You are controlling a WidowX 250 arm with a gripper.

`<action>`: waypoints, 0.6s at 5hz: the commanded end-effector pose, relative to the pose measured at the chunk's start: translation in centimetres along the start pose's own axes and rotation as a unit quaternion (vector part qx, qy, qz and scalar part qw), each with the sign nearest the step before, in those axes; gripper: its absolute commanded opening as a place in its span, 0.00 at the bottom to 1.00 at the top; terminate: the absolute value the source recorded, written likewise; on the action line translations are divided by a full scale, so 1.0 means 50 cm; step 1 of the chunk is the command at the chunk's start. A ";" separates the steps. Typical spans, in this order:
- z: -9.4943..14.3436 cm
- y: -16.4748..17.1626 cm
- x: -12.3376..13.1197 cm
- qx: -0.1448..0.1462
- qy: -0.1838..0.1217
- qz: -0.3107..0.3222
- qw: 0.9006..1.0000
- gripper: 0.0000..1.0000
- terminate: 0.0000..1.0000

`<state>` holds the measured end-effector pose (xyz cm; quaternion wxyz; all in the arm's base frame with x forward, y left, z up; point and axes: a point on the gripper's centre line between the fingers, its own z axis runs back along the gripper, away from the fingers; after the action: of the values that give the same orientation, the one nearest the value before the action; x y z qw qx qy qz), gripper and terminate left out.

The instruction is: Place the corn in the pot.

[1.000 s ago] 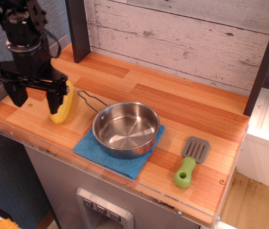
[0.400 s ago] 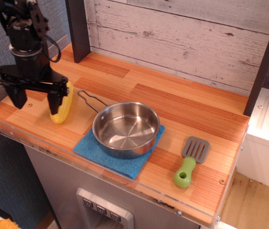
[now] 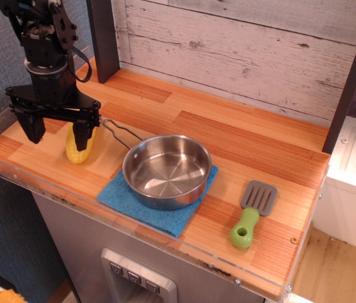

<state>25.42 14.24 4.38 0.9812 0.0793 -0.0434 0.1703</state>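
The yellow corn (image 3: 77,149) lies on the wooden counter at the left, left of the pot; its upper end is hidden behind my gripper. The pot (image 3: 166,170) is a shiny shallow steel pan on a blue cloth (image 3: 141,206), with its wire handle (image 3: 118,132) pointing back left towards the corn. My black gripper (image 3: 58,131) hangs open above the counter. Its right finger (image 3: 84,132) is in front of the corn's upper part and its left finger (image 3: 33,127) is well to the left of the corn. It holds nothing.
A grey spatula with a green handle (image 3: 250,218) lies right of the pot. A dark post (image 3: 104,39) stands at the back left and a white plank wall (image 3: 241,50) runs behind. The counter's front edge (image 3: 134,230) has a clear plastic lip.
My gripper has moved to the right and a little back, so its right finger now overlaps the corn. The corn, pot and spatula have not moved.
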 end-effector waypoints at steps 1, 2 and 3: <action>-0.010 -0.003 0.013 0.004 -0.011 0.005 1.000 1.00 0.00; -0.040 -0.012 0.019 0.008 0.000 0.007 1.000 1.00 0.00; -0.044 -0.025 0.023 0.003 -0.003 -0.002 1.000 0.00 0.00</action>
<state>26.90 13.90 1.11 0.9820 0.0783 -0.0308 0.1691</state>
